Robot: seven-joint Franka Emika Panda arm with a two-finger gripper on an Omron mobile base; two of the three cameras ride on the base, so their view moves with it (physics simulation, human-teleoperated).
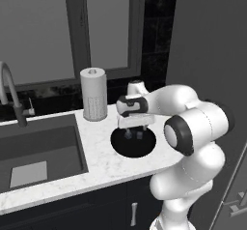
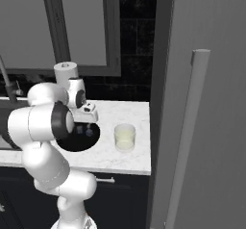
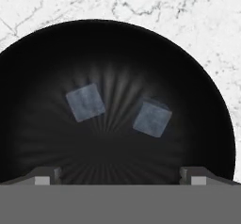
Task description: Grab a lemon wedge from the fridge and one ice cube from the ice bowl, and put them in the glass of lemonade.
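Note:
The ice bowl (image 1: 120,147) (image 2: 72,145) (image 3: 28,77), wide and black, rests on the white marble counter. Two pale grey ice cubes (image 3: 85,102) (image 3: 152,118) lie apart on its bottom. My gripper (image 1: 133,133) (image 2: 84,130) (image 3: 120,173) points down over the bowl, open wide, with nothing between its fingertips (image 3: 44,176). The cubes lie ahead of the tips, untouched. Right of the bowl stands the glass of lemonade (image 2: 125,136), upright. The grey fridge (image 2: 211,79) (image 1: 207,40) rises at the counter's right end with its door shut. The lemon wedge is out of view.
A white paper-towel roll (image 1: 93,93) (image 2: 66,71) stands behind the bowl. A dark sink (image 1: 38,147) with a curved faucet (image 1: 12,91) lies to the left. The fridge's long bar handle (image 2: 190,127) juts out near the glass. Dark cabinets sit below the counter.

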